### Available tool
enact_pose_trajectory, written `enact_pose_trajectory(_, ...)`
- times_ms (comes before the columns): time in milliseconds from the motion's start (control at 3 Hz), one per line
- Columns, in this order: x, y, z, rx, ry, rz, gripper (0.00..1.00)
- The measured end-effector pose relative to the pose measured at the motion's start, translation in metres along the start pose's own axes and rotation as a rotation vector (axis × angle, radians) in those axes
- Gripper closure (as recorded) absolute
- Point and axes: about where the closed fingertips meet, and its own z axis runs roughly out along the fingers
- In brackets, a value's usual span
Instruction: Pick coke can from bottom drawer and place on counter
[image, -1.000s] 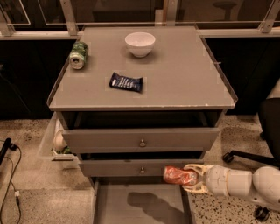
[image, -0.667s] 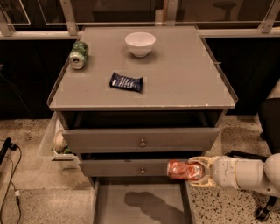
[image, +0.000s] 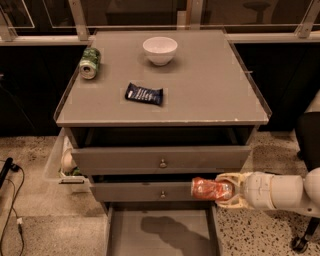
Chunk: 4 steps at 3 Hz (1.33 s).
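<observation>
Camera view: the coke can (image: 206, 189) lies on its side in the air at about 4 o'clock in the frame. It is clear of the bottom drawer (image: 125, 239) and level with the front of the knobbed drawer above it. The claw (image: 223, 190) comes in from 3 o'clock and is closed around the can's right half, one finger above and one below, so the left end sticks out free.

The can is probably light, thin-walled metal, smooth and easily dented. A moderate squeeze across the middle of its round body looks safer than a hard pinch near an end. Because the grip sits off-centre, the can could pivot or slide out if swung fast.

The desk (image: 215, 95) lies toward 12 o'clock from the can. A green can (image: 90, 62) is at its 10 o'clock corner, a white bowl (image: 160, 50) at 12, and a dark snack packet (image: 144, 93) is left of centre. The right half is bare.
</observation>
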Motion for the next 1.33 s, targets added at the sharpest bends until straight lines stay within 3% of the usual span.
enact_pose_trajectory(1000,-0.101,-0.129,-0.069,0.029,0.021,-0.121,1.00)
enact_pose_trajectory(1333,-0.134,-0.220,-0.091,0.075,-0.031,-0.139,1.00)
